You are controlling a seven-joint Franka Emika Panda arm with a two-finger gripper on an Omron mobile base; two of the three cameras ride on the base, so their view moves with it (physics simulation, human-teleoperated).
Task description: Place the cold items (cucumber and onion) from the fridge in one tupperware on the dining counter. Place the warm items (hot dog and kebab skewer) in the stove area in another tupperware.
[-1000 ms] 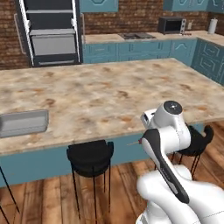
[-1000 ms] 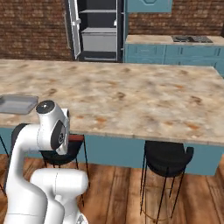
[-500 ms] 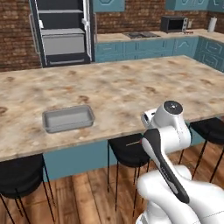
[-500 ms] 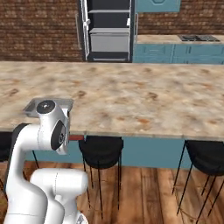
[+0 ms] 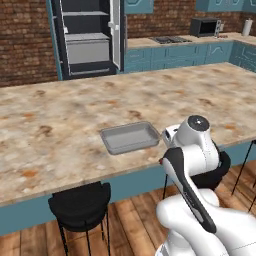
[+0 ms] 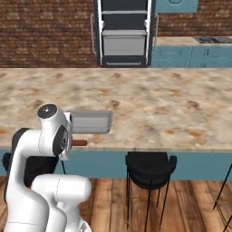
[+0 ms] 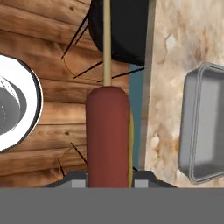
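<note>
Sliding sideways along the dining counter [image 5: 60, 125], the base has carried both base cameras with it, so the grey tupperware [image 5: 130, 137] that sat far to the left a second ago now lies almost straight ahead of the arm, and the open fridge [image 5: 87, 37] has drifted toward the middle of the far wall. That tray rests just inside the near edge of the counter [image 6: 181, 118], with wide bare stone on both sides and beyond it. Below the edge, black stools [image 5: 80, 205] stand on the wooden floor, one to each side of the robot. From the hand camera, the gripper [image 7: 107, 177] is pinched shut on a reddish-brown kebab skewer [image 7: 108, 135] on a thin wooden stick, which points away from the fingers over the floor and a stool seat [image 7: 124, 30], beside the counter's edge rather than above the stone; the tupperware [image 7: 197, 127] lies across that edge, apart from the food. In the right base view the kebab skewer [image 6: 79, 143] pokes out from behind the wrist just above the counter lip, close to the tupperware [image 6: 90, 121]. On the far wall counter the left base view shows the stove area [image 5: 170, 40] and a black microwave [image 5: 205, 26].
</note>
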